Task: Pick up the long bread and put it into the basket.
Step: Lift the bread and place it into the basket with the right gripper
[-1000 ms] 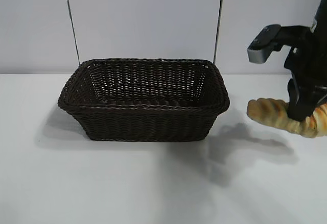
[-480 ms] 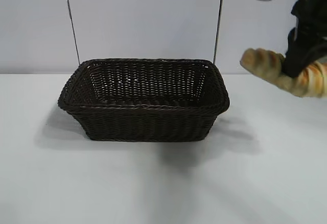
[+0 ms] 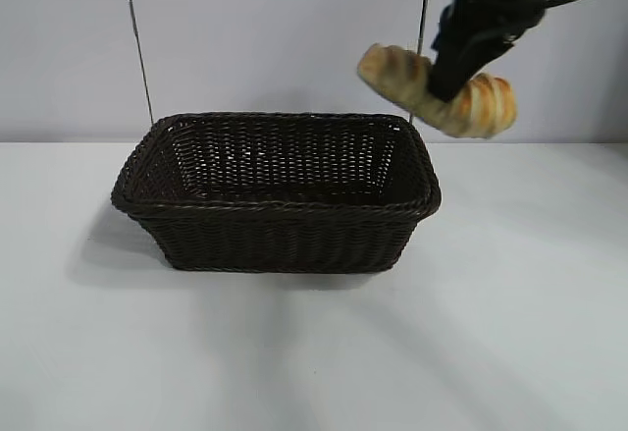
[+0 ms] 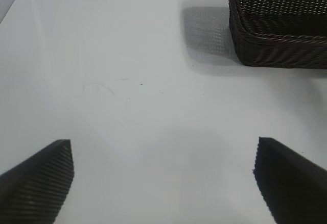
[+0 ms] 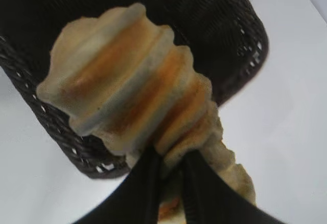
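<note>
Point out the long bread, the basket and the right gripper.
long bread [image 3: 483, 104]: exterior view, its toasted end right of the gripper.
basket [image 3: 280, 208]: exterior view, its braided near rim.
right gripper [image 3: 444, 85]: exterior view, dark fingers shut on the loaf's middle.

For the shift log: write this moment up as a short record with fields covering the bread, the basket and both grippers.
long bread: in the air, tilted, above the basket's right rim, not yet inside
basket: dark wicker, upright on the white table, nothing visible inside
right gripper: shut on the long bread near its middle, reaching down from above
left gripper: open, low over bare table, apart from the basket
step left: lower and release the bread
</note>
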`<state>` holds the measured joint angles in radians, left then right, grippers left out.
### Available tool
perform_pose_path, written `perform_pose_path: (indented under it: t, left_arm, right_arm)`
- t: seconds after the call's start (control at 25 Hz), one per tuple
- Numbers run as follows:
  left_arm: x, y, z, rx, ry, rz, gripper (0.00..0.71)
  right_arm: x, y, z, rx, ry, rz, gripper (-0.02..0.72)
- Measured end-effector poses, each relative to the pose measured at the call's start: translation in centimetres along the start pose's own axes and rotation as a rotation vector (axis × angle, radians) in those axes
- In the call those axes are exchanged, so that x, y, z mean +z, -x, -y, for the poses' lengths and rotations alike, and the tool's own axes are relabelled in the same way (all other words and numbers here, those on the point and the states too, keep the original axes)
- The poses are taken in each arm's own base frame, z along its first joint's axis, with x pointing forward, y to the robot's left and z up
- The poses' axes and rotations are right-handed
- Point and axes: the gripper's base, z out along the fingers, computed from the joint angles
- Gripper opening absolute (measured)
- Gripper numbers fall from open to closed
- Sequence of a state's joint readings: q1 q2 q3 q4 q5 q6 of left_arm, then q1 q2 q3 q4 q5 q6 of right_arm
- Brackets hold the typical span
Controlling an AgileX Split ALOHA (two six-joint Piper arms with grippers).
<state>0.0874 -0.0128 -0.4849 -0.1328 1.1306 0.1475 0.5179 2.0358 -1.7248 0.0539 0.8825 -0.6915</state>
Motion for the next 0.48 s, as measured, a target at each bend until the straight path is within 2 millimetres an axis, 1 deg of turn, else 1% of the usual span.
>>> perform_pose_path:
  t: [0.04,0.12,0.2,0.28,0.4,0.44,0.48]
  left_arm:
    - [0.0,0.0,0.0,0.000,0.000,0.000,0.689]
    - [0.0,0.0,0.0,0.000,0.000,0.000,0.689]
    - [0.0,0.0,0.0,0.000,0.000,0.000,0.689]
    - [0.0,0.0,0.0,0.000,0.000,0.000,0.689]
    - [0.0,0.0,0.0,0.000,0.000,0.000,0.689]
    - [0.0,0.0,0.0,0.000,0.000,0.000,0.689]
    - [0.0,0.0,0.0,0.000,0.000,0.000,0.689]
  right_arm:
    - [0.8,0.6,-0.1,-0.015,-0.003,0.000,0.092]
    - [2.9,1.3,-0.3,-0.033,-0.003,-0.016,0.092]
    - [4.7,1.5,-0.3,-0.040,0.002,-0.031,0.092]
    - [6.5,1.3,-0.4,-0.043,0.014,-0.054,0.092]
    - [7.9,1.0,-0.6,-0.047,0.026,-0.076,0.092]
    - [8.0,0.9,-0.6,-0.047,0.028,-0.079,0.102]
    - [8.0,1.0,-0.6,-0.047,0.027,-0.078,0.134]
